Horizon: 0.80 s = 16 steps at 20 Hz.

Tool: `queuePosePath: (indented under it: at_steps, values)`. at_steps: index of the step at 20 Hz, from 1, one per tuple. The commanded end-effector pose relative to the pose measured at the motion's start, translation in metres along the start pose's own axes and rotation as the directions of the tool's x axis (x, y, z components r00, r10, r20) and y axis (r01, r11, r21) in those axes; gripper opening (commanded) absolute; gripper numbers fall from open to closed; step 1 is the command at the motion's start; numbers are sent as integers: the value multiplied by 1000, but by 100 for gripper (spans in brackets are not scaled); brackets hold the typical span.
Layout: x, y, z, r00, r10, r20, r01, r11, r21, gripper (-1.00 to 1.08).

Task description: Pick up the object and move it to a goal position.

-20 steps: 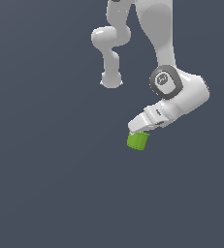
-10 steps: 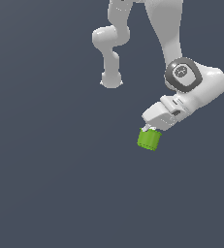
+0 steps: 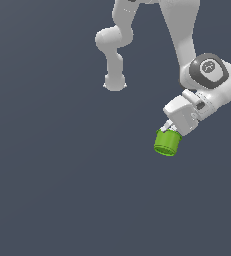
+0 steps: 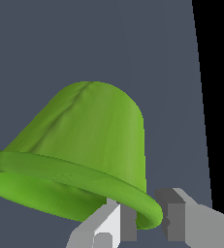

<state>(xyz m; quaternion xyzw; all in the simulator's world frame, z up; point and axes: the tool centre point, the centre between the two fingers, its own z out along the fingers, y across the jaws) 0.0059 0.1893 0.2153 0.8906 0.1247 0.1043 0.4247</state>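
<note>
The object is a small bright green cylinder [image 3: 166, 142], cup-like, with a raised rim. In the exterior view it hangs at the tip of my white gripper [image 3: 169, 129], tilted down toward the exterior view's left. In the wrist view the green object [image 4: 84, 150] fills the middle, and my gripper [image 4: 142, 220] is shut on its rim, with one light finger [image 4: 108, 225] inside the rim and one grey finger [image 4: 174, 215] outside it. The object appears held above the dark grey floor.
The white arm's base column [image 3: 114, 65] stands at the back, to the exterior view's left of the gripper. A plain dark grey floor [image 3: 52, 190] surrounds everything. A black strip [image 4: 220, 97] shows beyond the floor's edge in the wrist view.
The gripper has carried the green object steadily toward the exterior view's right, with the wrist swinging the same way. The grip on the object has stayed the same.
</note>
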Motion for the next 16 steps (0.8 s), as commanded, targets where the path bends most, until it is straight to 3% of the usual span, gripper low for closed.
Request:
queuePosePath:
  at_steps: [1,9,16]
  values:
    - [5,-1,-12,999,44,-21,-45,999,-28,-100]
    - [14,-7,-37,989,133,-65,-138,986,-90,-100]
    - [16,-10,-45,984,158,-78,-166,980,-109,-100]
